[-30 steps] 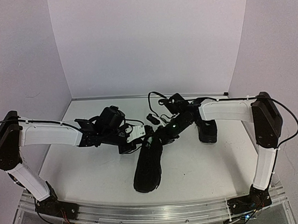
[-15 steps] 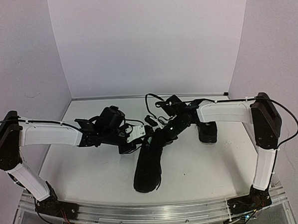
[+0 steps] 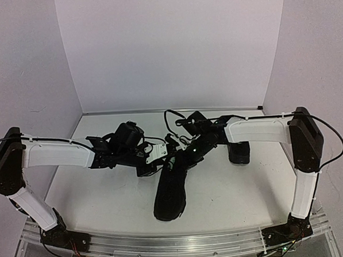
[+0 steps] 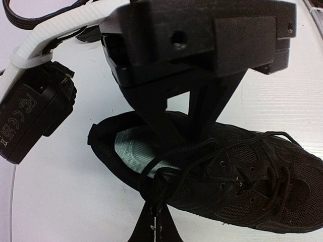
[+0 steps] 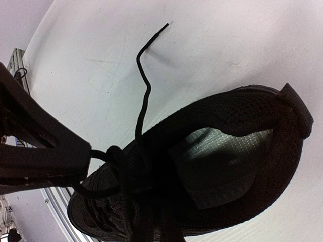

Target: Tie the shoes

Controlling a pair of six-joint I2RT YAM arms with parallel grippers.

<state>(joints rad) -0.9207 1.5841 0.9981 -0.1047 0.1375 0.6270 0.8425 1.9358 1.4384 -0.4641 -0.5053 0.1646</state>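
We see 2 matte black low lace-up shoes on the white tabletop (image 3: 238, 188). The nearer black shoe (image 3: 170, 192) lies at the centre, with its toe toward the arm bases and its heel opening toward the back wall. Its pale green insole (image 5: 222, 156) shows inside the opening. The second black shoe (image 3: 240, 152) sits farther right and back, apart from the first, and is partly hidden behind the right arm's white forearm (image 3: 258, 128). Both grippers meet at the upper end of the nearer black shoe. The left gripper (image 4: 153, 222) reaches in from the left with its jaws drawn together to a narrow point just beside the shoe's side. A thin black lace strand (image 5: 100, 153) runs taut into its tip from a small tangle of lace (image 4: 160, 176) at the top eyelets, so we read it as pinching that strand. The right gripper (image 4: 187, 137) comes down over the heel opening with its 2 fingers brought together. Their tips are on the lace that crosses the tongue, but we cannot tell whether that lace is clamped or only touched. A loose lace end (image 5: 144, 75) trails from the tangle across the bare tabletop, away from the shoe.
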